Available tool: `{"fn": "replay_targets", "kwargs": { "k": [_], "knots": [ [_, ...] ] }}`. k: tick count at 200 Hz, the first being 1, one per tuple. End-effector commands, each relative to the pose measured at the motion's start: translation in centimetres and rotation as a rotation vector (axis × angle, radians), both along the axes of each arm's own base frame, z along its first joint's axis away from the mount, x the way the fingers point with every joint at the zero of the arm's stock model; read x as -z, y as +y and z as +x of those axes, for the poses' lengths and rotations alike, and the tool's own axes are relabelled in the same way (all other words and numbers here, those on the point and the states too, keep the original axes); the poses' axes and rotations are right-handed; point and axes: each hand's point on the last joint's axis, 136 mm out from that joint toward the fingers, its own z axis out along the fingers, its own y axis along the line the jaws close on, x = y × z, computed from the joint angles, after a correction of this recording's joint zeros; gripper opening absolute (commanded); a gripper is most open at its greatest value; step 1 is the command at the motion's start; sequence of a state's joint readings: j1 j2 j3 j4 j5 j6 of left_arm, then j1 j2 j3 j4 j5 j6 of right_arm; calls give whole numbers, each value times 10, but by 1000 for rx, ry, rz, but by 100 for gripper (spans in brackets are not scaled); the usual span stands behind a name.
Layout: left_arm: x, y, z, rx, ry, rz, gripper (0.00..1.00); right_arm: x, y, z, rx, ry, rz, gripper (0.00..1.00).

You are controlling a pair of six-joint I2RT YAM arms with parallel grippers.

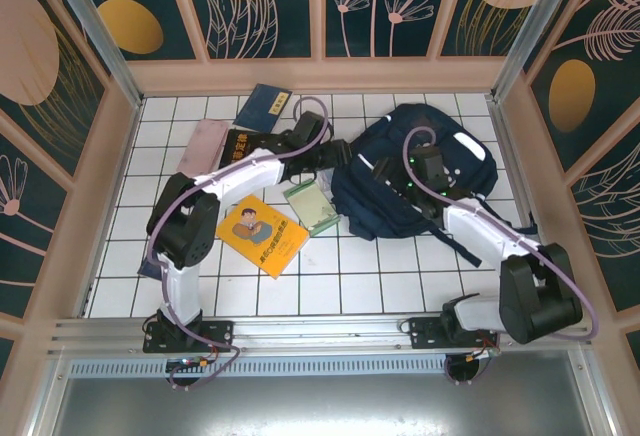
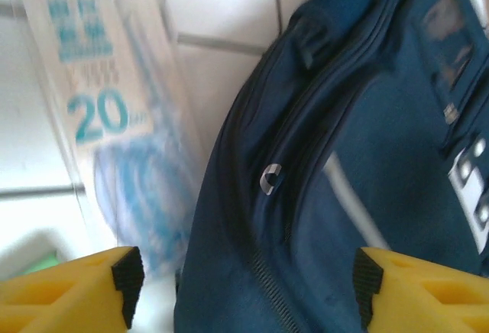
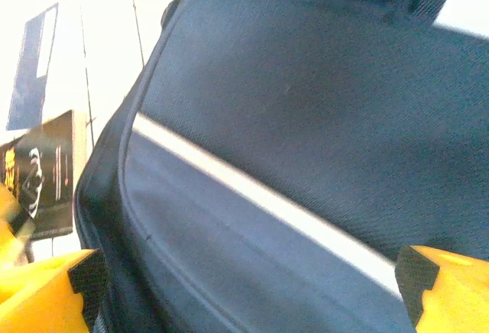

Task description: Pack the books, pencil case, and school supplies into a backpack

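Observation:
The navy backpack lies at the centre right of the tiled floor, with white stripes on its front. My left gripper stands open at its left edge, the zipper and fabric between its yellow fingers. The clear packet marked "20" lies just beside the backpack. My right gripper is open over the backpack's front, above a white stripe. The black book, yellow book, navy booklet, green notepad and a pale pink pencil case lie to the left.
Dark teal patterned walls in beige frames fence the floor on three sides, and a metal rail runs along the near edge. Bare tiles stretch in front of the backpack. Purple cables loop above both arms.

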State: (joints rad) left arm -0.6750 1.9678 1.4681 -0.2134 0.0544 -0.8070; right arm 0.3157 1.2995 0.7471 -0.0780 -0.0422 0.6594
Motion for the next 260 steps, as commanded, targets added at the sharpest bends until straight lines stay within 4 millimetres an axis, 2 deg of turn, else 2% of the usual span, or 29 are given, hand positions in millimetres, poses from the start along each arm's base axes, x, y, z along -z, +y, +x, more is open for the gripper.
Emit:
{"fn": "replay_targets", "kwargs": {
  "k": [1,14,34,41,46,67,88,100,124,154,177,195,216,226,260],
  "knots": [
    [1,-31,-27,43,58,-95,81,1,-27,-6,34,8,-60,99],
    [5,-43,-40,54,83,-81,81,-1,-38,-10,60,6,-75,99],
    [25,-45,-56,45,134,-42,75,-7,-48,-18,79,-11,-94,99],
    [31,-42,-58,37,142,-30,67,-10,-50,-20,81,-21,-93,99],
    [34,-39,-57,27,143,-17,58,-11,-51,-22,81,-28,-94,99],
    [33,-19,-47,-13,97,111,28,-12,-55,-28,84,-28,-100,99],
    [31,9,-31,-40,71,232,9,-13,-59,-32,98,-20,-114,99],
    [30,29,-19,-58,65,282,4,-15,-61,-36,102,-28,-115,99],
    [27,59,4,-39,20,355,5,-17,-63,-40,106,-31,-114,99],
    [29,80,35,25,-47,472,8,-15,-62,-44,112,-11,-92,99],
    [31,92,58,38,-68,517,18,-9,-60,-48,118,13,-61,99],
    [23,96,68,32,-91,531,37,-2,-59,-50,122,32,-21,94],
    [3,86,64,39,-106,449,50,6,-56,-53,113,53,44,83],
    [-6,82,57,36,-105,396,55,10,-57,-55,118,65,58,81],
    [-28,64,20,45,-120,273,58,33,-75,-66,206,141,57,75]
  ]
}}
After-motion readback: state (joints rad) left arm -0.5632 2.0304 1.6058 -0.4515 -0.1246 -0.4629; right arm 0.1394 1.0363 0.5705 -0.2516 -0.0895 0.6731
